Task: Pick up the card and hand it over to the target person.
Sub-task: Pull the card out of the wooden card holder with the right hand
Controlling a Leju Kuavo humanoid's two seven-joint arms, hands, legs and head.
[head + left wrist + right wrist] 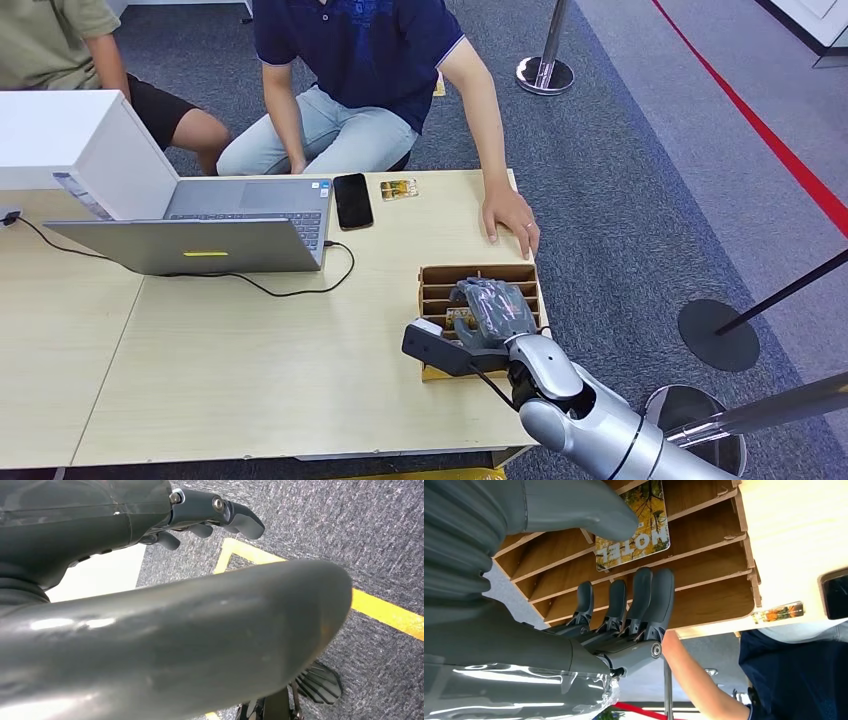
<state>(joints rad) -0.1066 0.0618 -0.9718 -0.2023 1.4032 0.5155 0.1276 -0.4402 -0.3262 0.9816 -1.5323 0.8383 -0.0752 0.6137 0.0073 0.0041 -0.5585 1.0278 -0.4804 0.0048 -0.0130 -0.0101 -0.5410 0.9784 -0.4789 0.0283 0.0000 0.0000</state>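
Yellow card (633,527) in wooden rack (709,555), between thumb (589,510) and fingers (644,600).

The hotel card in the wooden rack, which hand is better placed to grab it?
Right. The right hand is at the rack, thumb touching the card. The left hand hangs over the floor.
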